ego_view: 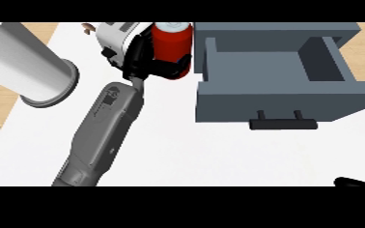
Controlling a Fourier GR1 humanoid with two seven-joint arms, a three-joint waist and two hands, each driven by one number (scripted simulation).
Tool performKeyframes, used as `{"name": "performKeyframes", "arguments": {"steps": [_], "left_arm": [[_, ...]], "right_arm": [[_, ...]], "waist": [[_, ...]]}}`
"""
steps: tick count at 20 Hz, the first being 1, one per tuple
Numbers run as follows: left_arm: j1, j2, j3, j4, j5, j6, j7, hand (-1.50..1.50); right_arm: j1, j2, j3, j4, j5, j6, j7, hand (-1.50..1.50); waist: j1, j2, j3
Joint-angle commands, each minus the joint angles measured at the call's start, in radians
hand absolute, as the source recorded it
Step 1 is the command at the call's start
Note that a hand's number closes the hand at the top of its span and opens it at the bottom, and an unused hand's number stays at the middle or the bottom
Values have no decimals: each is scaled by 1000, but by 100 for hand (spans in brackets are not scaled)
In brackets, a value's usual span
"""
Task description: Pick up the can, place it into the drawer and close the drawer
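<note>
A red can [173, 42] with a white top stands at the back of the white counter, just left of the open grey drawer [271, 99]. My left hand [141, 57] sits against the can's left side with its fingers [173, 68] curled round the lower part of the can. The drawer's inside is bare, and its black handle [283, 123] faces the front. Only a small black bit of my right hand [347, 182] shows at the lower right edge.
A large pale cylinder [35, 67] stands upright at the left. A white object [114, 33] stands behind my left hand, partly hidden by it. The white counter top [214, 154] stretches across the front.
</note>
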Motion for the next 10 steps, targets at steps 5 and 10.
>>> {"name": "performKeyframes", "arguments": {"steps": [5, 10], "left_arm": [[-228, -10, -49, -43, -14, 130, 203, 150], [-401, -11, -14, 39, -41, 151, 303, 150]], "right_arm": [[-31, 10, 51, -24, 65, -31, 40, -150], [-23, -3, 21, 2, 18, 0, 5, -150]], "waist": [[-9, 3, 0], [-16, 5, 0]]}}
